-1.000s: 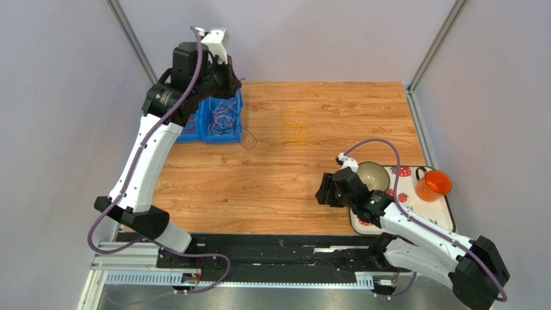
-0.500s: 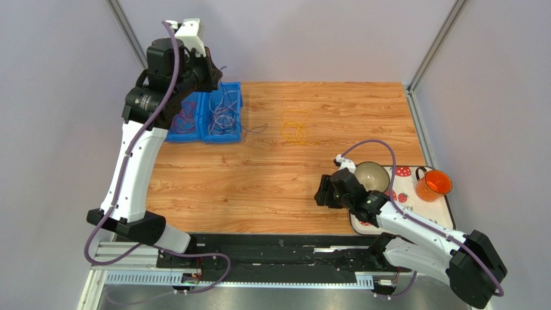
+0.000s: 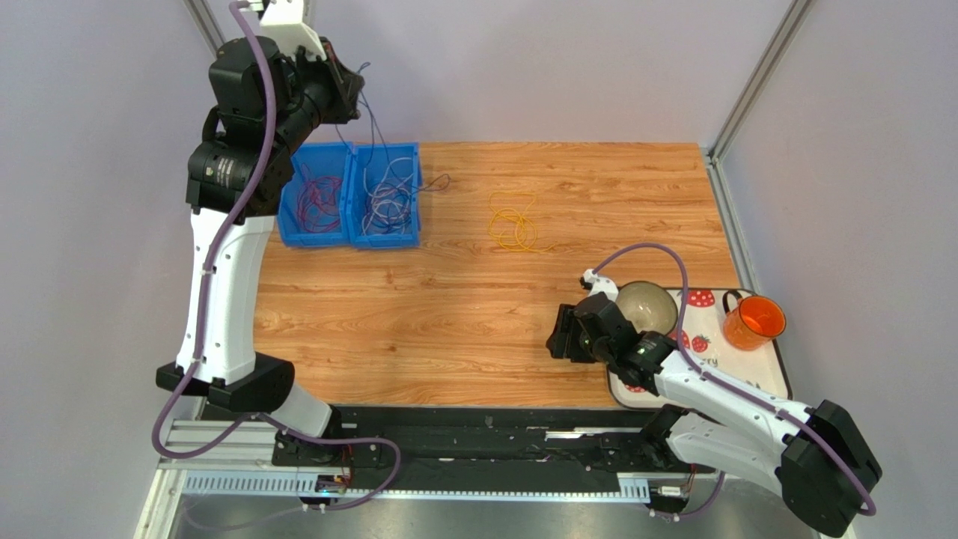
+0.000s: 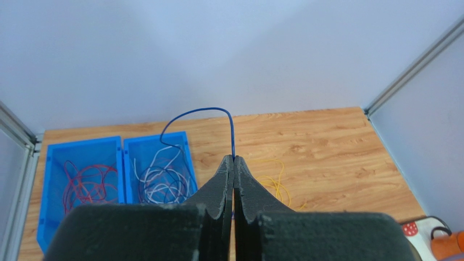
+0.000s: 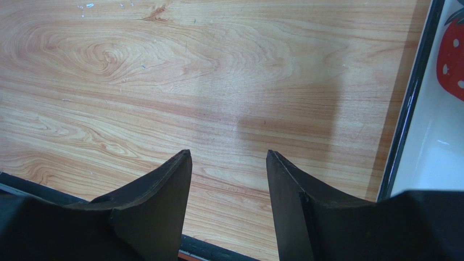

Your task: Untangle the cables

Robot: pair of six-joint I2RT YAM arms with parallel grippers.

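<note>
The left claw (image 4: pixel 233 161) is pinched tight on a thin dark-blue wire (image 4: pixel 232 138) arching up from the white and dark loops (image 4: pixel 163 184) in the right compartment of the blue plastic bin (image 4: pixel 81 144). The right claw (image 5: pixel 229 163) gapes, holding nothing, over the grainy wooden surface (image 5: pixel 163 65).

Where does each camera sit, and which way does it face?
Top external: high behind the bases, looking down on the table; left arm and right arm show.
Left wrist: raised high, looking down at the blue bins; left gripper shut on dark blue cable.
Right wrist: low over the table, facing wood and tray edge; open right gripper.
Shared: top and left wrist both show the blue bins and yellow cable.
</note>
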